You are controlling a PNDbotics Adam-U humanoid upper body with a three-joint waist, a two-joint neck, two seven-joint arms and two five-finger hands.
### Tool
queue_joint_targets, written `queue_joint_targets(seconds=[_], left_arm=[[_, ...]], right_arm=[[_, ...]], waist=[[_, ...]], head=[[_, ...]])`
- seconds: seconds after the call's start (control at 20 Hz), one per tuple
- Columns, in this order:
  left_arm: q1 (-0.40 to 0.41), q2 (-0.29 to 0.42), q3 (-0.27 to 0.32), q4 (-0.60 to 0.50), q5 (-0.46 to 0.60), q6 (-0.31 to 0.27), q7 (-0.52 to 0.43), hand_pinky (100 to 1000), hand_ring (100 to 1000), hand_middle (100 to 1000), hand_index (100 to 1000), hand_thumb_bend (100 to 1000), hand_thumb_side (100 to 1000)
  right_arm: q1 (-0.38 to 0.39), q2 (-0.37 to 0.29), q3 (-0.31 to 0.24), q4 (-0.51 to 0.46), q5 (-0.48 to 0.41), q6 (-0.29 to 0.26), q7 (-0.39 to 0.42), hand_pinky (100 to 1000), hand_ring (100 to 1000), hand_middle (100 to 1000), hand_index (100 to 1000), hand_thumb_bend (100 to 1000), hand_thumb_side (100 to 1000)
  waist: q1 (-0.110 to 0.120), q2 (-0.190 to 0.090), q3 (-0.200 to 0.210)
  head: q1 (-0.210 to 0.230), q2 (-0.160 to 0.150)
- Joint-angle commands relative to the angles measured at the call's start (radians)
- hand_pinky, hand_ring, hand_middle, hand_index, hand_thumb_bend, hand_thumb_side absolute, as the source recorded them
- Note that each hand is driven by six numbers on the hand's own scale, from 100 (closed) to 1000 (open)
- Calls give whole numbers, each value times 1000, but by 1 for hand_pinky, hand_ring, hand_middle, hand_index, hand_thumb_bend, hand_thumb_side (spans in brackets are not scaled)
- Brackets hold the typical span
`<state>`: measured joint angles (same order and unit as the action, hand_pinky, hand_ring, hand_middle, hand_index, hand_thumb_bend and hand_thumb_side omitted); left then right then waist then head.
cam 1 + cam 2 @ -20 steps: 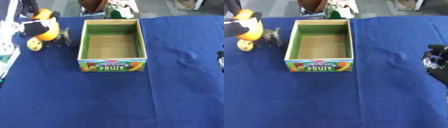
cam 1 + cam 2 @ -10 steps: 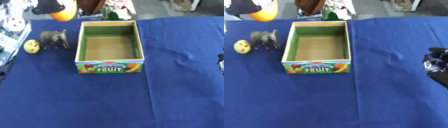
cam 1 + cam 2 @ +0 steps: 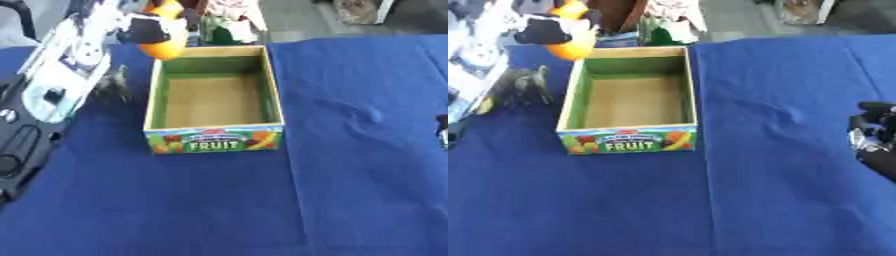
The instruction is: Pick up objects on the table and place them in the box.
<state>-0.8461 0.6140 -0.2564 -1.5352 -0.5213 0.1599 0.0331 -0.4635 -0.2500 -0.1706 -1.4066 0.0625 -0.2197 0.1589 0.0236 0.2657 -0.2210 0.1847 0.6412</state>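
Nearest, at the right edge of the dark blue tablecloth (image 3: 780,190), the robot's black right hand (image 3: 874,137) rests idle with its fingers loosely curled around nothing. It plays no part in this step and is best left there.

In the middle stands the open cardboard box with green inner walls and a printed FRUIT label (image 3: 213,102), its floor bare. Left of it, near the far left corner, a small grey animal figure (image 3: 525,85) stands on the cloth, with a bit of a yellow round thing (image 3: 483,106) showing just beside the arm; both are yet to be collected.

Farthest, the black left hand (image 3: 147,30) holds a round orange fruit (image 3: 165,46), fingers wrapped over its top, in the air just over the box's far left corner. Going by that, the step in hand is the drop.

To do it well, the hand should carry the fruit rightward and nearer until it hangs above the middle of the floor, clear of the left wall. It should then lower inside the walls before the fingers let go, since a round fruit released high may bounce or roll out. The forearm should pass above the grey figure, not through it.
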Motion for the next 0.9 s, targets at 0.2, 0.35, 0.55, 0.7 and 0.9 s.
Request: queue_joint_targets(seconds=[0.2, 0.35, 0.55, 0.7, 0.9], left_arm=[[-41, -41, -19, 138, -56, -61, -7, 506, 500, 114, 279, 484, 126], [-41, -66, -34, 188, -69, -88, -24, 510, 508, 121, 287, 494, 136], [-34, -95, -51, 236, -68, -114, -62, 517, 526, 140, 306, 528, 157], [-27, -108, -62, 253, -57, -135, -94, 543, 589, 262, 411, 674, 176], [-21, -110, -58, 250, -42, -151, -117, 593, 724, 507, 643, 806, 112]], right_arm=[[-21, -7, 8, -12, -3, -3, 12, 555, 691, 520, 715, 100, 112], [-23, -3, 10, -13, -4, -3, 14, 555, 691, 520, 715, 100, 113], [-23, 0, 11, -13, -5, -3, 17, 555, 691, 520, 715, 100, 115], [-24, 2, 11, -14, -5, -3, 18, 555, 691, 519, 714, 100, 115], [-22, 2, 10, -14, -6, -2, 17, 555, 692, 520, 713, 100, 116]], waist=[[1, -9, -12], [0, -5, -19], [0, -2, -23], [0, 0, -25], [1, 1, -24]], head=[[6, -22], [6, -24], [6, -25], [5, -25], [4, -25]])
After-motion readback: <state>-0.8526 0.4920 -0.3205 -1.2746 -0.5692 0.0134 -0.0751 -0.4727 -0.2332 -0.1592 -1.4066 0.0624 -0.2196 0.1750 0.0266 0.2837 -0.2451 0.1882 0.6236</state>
